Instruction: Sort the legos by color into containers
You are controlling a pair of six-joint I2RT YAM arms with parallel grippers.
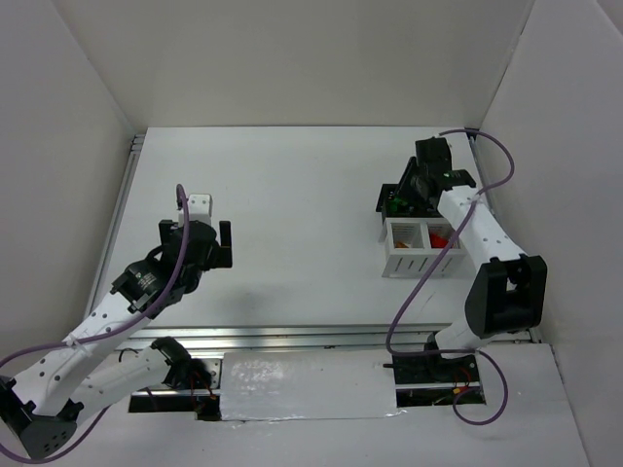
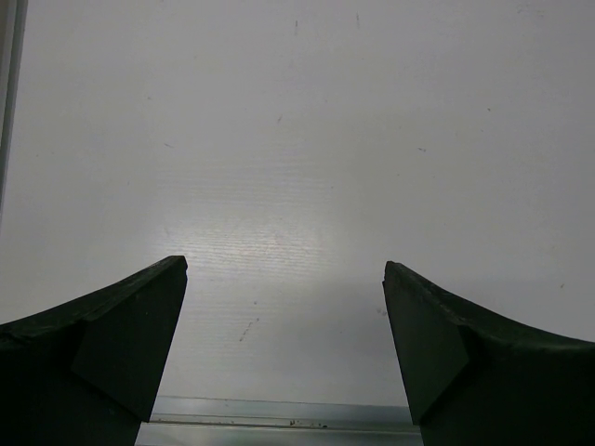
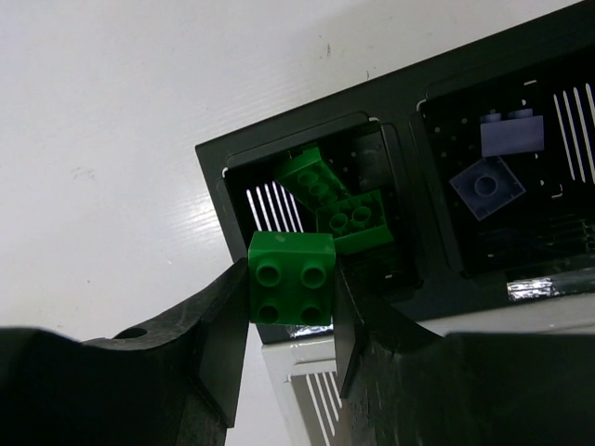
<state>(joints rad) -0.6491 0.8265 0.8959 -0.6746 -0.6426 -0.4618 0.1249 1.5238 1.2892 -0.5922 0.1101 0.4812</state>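
While the left claw (image 2: 285,271) gapes, the right claw (image 3: 292,295) grips a green lego (image 3: 291,276).

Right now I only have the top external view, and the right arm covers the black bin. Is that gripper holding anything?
Observer: Yes. The right gripper is shut on a green brick, at the edge of one cell of the black bin.
Operator: What's already in that cell?
Observer: Two loose green bricks lie in it, tilted against each other.
Operator: And the cell next to it?
Observer: It holds two lavender pieces, and no green shows there.
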